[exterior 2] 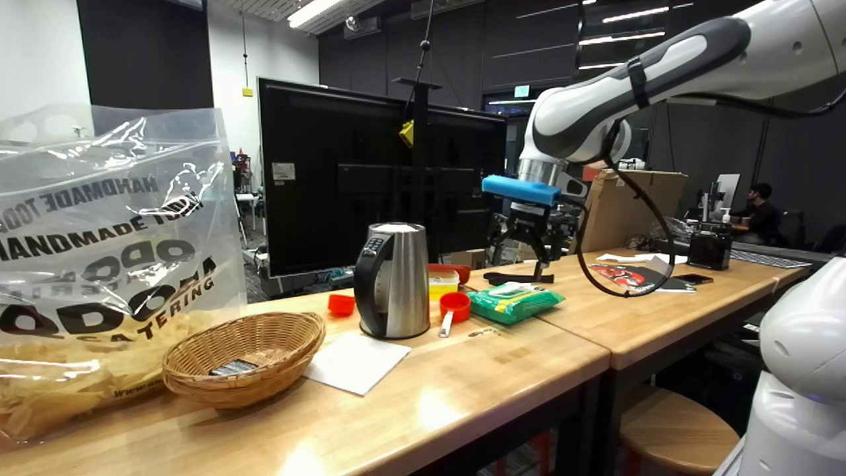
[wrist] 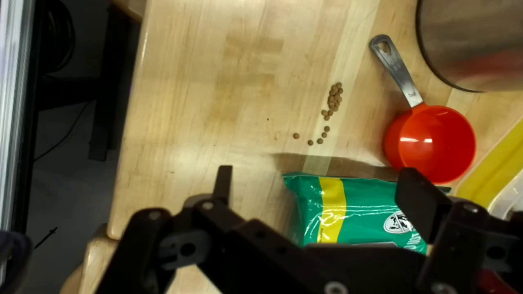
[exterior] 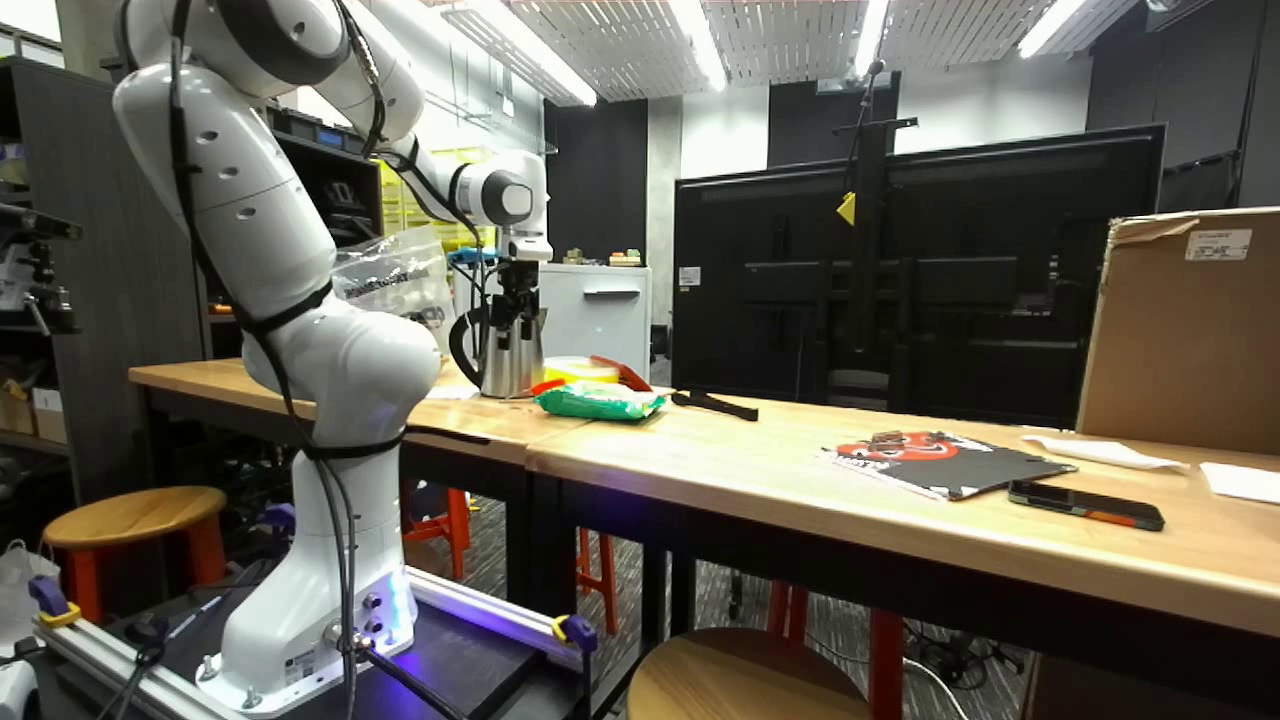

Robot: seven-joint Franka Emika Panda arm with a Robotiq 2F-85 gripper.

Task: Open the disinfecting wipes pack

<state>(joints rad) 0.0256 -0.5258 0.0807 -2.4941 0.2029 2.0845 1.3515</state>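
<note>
Currently, in an exterior view, the white robot arm reaches over the wooden bench, its gripper pointing down and overlapping the steel kettle from this angle. The disinfecting wipes pack lies flat on the bench to the right of the kettle, green side showing, with a black strap near it. Farther along rest a dark sheet with a red print and a phone.

In an exterior view where a wicker basket stands beside a clear printed bag, the gripper hangs higher than the pack. The kettle stands upright; a red measuring cup sits between it and the pack, and a white paper lies just in front. A yellow container shows behind the cup.

In the wrist view, the fingers are spread well apart: one appears left of the pack, while the other overlaps its right part. Whether they touch it, I cannot tell. A yellow band crosses the green wrapper, and the gripper hides its lower part. Small brown pellets are scattered on the bench near the cup.
</note>
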